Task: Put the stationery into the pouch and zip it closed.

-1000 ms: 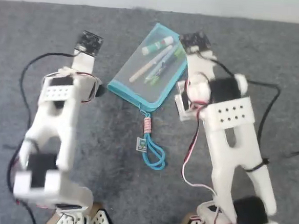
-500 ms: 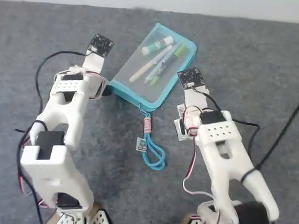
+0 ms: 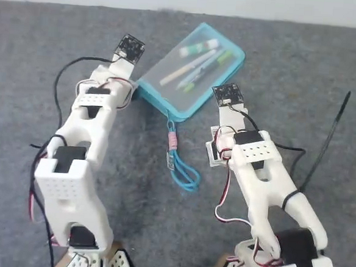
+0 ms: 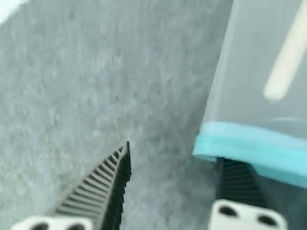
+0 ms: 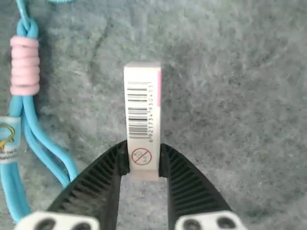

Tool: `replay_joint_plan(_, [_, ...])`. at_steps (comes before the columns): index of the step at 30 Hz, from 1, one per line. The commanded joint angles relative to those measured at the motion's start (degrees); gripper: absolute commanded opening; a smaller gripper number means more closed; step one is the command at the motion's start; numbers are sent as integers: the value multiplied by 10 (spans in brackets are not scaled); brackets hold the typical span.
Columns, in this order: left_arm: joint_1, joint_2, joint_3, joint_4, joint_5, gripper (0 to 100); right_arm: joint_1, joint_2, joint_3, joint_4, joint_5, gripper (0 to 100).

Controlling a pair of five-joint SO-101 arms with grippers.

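The pouch [image 3: 191, 72], teal-edged with a clear face, lies flat at 12 o'clock on the grey mat [image 3: 317, 64], its long axis running from 8 to 2 o'clock. Pens [image 3: 193, 66] show through the clear face. A teal cord [image 3: 181, 169] with a pink bead trails from the pouch's near edge toward 6 o'clock. The left gripper [image 4: 173, 153] stands wide apart at the pouch's 8 o'clock corner, one finger touching the teal edge. The right gripper [image 5: 142, 154], at 5 o'clock of the pouch just beside the cord, is clamped on a small white barcoded eraser [image 5: 142, 110], lowered onto the mat.
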Motion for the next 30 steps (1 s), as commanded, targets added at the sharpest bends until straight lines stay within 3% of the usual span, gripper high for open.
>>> replay_joint_plan(1, [33,-6,-33,-54,39,235,5,-4,0,-10,-7,118])
replay_joint_plan(6, [77,21,-36,-116,57,227,6,-4,8,-8,-6,224])
replay_joint_plan(13, [107,40,-35,-138,-2,22,55,-5,10,-11,-7,182])
replay_joint_plan(20, [95,-25,-11,-133,17,10,100,-4,11,-38,-6,180])
replay_joint_plan(22, [88,-74,11,-91,34,9,100,-4,11,-38,-6,180])
replay_joint_plan(30, [69,-313,65,240,92,9,97,-5,11,-34,-6,180])
